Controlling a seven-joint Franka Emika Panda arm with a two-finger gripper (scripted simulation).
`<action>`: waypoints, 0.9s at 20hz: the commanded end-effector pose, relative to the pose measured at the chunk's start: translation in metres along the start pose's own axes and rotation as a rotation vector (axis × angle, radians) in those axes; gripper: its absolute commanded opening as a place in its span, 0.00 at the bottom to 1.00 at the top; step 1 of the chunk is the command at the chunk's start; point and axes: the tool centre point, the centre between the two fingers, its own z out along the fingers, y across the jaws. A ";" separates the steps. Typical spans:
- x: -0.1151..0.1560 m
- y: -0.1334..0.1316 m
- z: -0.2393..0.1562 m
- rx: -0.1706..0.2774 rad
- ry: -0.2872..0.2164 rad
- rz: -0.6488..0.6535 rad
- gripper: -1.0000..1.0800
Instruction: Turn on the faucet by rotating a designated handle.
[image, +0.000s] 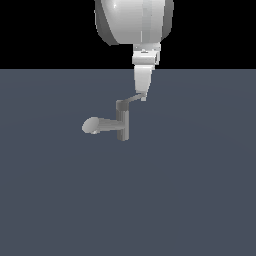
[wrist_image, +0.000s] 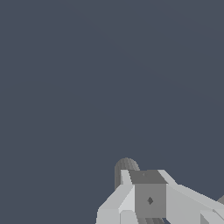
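The faucet (image: 122, 125) is a small grey tap standing on the dark floor, with an upright post and a rounded spout (image: 92, 125) pointing to the exterior view's left. The handle (image: 132, 99) is a thin grey lever rising from the top cap toward the exterior view's right. My gripper (image: 143, 95) hangs straight down from above with its fingers together, and the fingertips touch the lever's outer end. In the wrist view, my gripper's own light (wrist_image: 150, 199) and grey fingers show close up, with a rounded ribbed end (wrist_image: 126, 168) beyond them.
A flat blue-grey floor (image: 200, 190) spreads around the faucet. The arm's large white link (image: 132, 20) hangs above the gripper. Nothing else stands in view.
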 end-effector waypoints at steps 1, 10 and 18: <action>0.004 0.011 0.005 -0.014 0.003 0.005 0.00; 0.006 0.033 0.005 -0.014 0.003 0.005 0.00; -0.014 0.044 -0.006 0.010 -0.003 -0.001 0.00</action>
